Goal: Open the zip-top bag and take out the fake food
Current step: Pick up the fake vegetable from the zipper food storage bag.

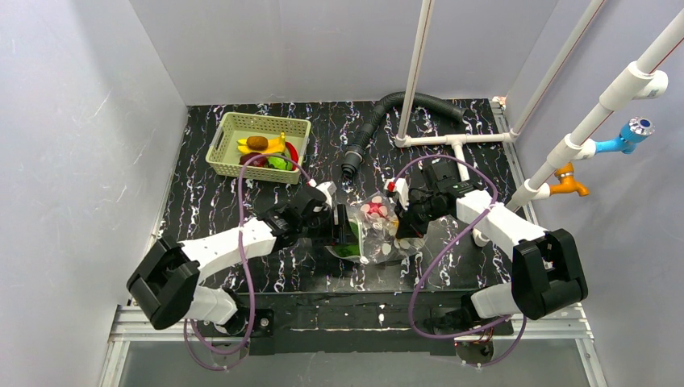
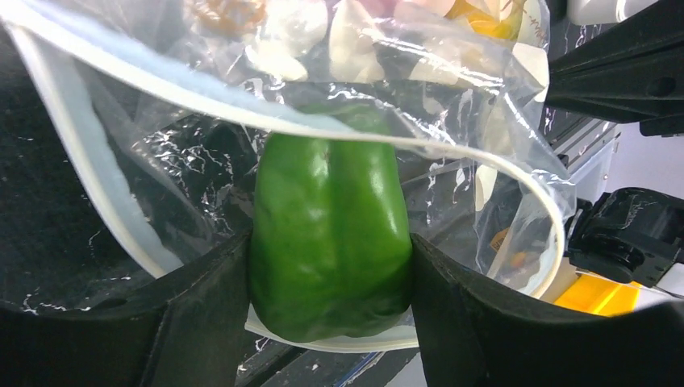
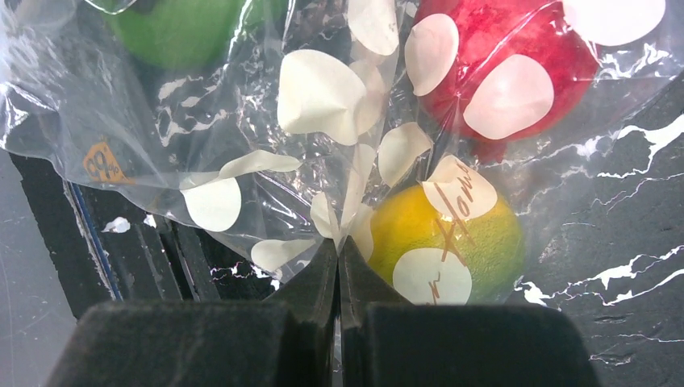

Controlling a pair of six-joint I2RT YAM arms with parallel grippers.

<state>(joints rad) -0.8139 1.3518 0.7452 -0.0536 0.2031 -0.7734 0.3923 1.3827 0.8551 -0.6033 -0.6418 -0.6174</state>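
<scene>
Black fingers fill the lower edge of both wrist views. Left hand (image 2: 331, 254): partly closed, fingers pressed against both flanks of the green pepper (image 2: 331, 185), one count. Right hand (image 3: 337, 256): fully closed, fingertips pinching a fold of the zip-top bag (image 3: 323, 161).

Tabletop (image 1: 210, 218), black marbled, one count, carries everything. Left arm (image 1: 226, 246) and right arm (image 1: 504, 222), two in all, reach inward from the near edge and meet at its centre, where the bag lies between the hands. One pale green basket (image 1: 222, 137) stands at the far left, well apart from the bag.

Bag, one count: zip strip (image 2: 161, 81) parted, mouth facing the left hand. The pepper sits in that mouth, the strip crossing its upper end. Judgement: the right hand anchors the film so the bag does not follow while the left hand draws the pepper out.

Fake food (image 1: 373, 211) in the bag besides the pepper: one red piece (image 3: 500, 72), one yellow-green piece (image 3: 452, 234); more may be hidden. Basket contents, five counted: banana (image 1: 274, 147), brown piece (image 1: 257, 143), chili (image 1: 292, 151), green piece (image 1: 280, 164), dark piece (image 1: 250, 159).
</scene>
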